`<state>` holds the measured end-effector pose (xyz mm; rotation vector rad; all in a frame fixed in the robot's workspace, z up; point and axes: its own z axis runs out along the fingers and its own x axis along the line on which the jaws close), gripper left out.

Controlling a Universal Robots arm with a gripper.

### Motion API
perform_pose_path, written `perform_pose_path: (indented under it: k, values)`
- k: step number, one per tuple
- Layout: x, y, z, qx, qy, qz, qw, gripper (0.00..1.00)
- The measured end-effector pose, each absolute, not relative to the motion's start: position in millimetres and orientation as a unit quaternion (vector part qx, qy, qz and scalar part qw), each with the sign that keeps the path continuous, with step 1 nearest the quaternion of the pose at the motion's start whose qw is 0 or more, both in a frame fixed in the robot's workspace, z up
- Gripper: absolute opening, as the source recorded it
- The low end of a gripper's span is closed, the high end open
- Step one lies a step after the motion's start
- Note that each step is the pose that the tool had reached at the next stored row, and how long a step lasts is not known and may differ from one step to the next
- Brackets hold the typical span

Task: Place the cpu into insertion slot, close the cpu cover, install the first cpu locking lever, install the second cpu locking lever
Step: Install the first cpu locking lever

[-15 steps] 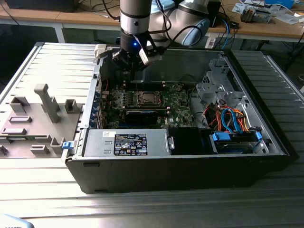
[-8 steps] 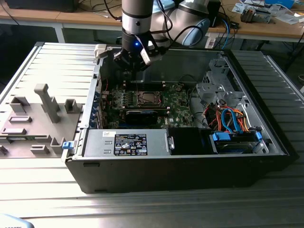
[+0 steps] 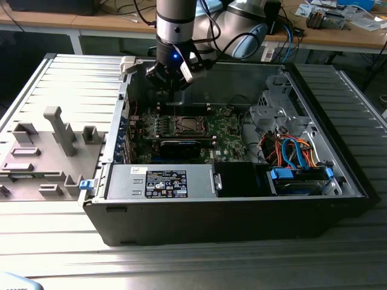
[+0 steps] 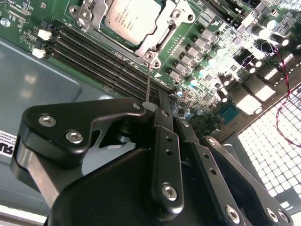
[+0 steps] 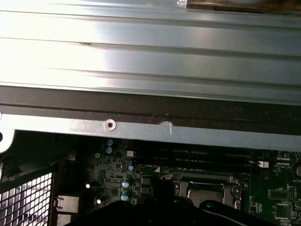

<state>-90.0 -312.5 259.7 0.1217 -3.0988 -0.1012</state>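
**CPU seated, cover down, gripper hanging over the board**

So here's where we're at. In the exterior view the gripper (image 3: 173, 77) hovers above the far edge of the open computer case (image 3: 338, 199), over the green motherboard (image 3: 227, 130), not touching anything we can see. In the second wrist view the black fingers (image 4: 164, 155) look pressed together with nothing between them, so we'd call it closed and empty, though the angle isn't great and we wouldn't swear to it.

The cpu (image 4: 134, 18) is sitting in the insertion slot (image 3: 189, 125), its silver-grey top showing through the window of the cpu cover (image 4: 165, 29), which lies flat around it. A thin wire locking lever (image 4: 148, 80) runs from the socket corner toward the gripper in that same view; whether it's latched, we can't tell.

Just beside the socket are the long memory slots (image 4: 101, 54). The first wrist view catches the socket (image 5: 206, 188) past the case's metal wall (image 5: 150, 127).

Elsewhere: the power supply (image 3: 160, 181) at the near side, a bundle of coloured cables (image 3: 290, 151) toward the exterior view's right, and a grey fixture (image 3: 57, 130) with upright pieces on the table outside the case at the exterior view's left.
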Motion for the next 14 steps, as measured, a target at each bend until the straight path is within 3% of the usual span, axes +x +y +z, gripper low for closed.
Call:
perform_pose_path:
  k: [14]
  values:
    - [-82.8,-312.5,259.7,0.039,-0.999,-0.033,0.019,0.11]
